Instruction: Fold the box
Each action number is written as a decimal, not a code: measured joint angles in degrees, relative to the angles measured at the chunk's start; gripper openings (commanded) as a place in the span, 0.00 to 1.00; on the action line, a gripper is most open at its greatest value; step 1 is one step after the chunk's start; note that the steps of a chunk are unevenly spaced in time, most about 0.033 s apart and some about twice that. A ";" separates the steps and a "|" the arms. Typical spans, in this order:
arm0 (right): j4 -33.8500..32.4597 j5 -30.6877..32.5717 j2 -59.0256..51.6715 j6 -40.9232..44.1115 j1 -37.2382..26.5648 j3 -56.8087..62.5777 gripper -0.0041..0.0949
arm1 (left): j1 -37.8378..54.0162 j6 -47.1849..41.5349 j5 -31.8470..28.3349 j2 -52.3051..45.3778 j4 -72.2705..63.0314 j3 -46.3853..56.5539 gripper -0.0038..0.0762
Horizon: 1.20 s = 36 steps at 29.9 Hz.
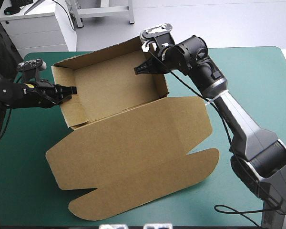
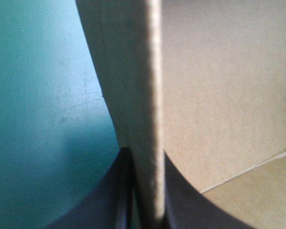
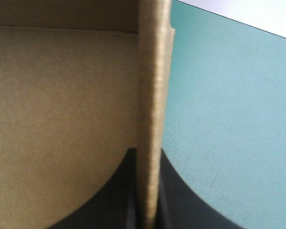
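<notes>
The brown box (image 1: 112, 88) is held up as an open tray above the teal-green cover, its lid (image 1: 133, 162) lying flat toward the front. My left gripper (image 1: 72, 90) is shut on the box's left side wall (image 2: 143, 109), whose edge runs up from between the black fingers (image 2: 109, 200). My right gripper (image 1: 144, 69) is shut on the right side wall (image 3: 152, 119) near the tray's far right corner; that wall's edge rises between its black fingers (image 3: 181, 200). The tray's inside floor (image 3: 57, 119) shows beside each held wall.
Bare teal-green cover (image 1: 257, 81) lies to the right of the box and along the left (image 1: 19, 157). A white cabinet (image 1: 33, 26) stands beyond the table's far left corner.
</notes>
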 measured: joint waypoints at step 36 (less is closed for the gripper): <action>0.31 7.68 -0.56 7.56 -6.95 16.27 0.03 | -21.43 -14.82 4.08 22.44 23.89 -16.01 0.04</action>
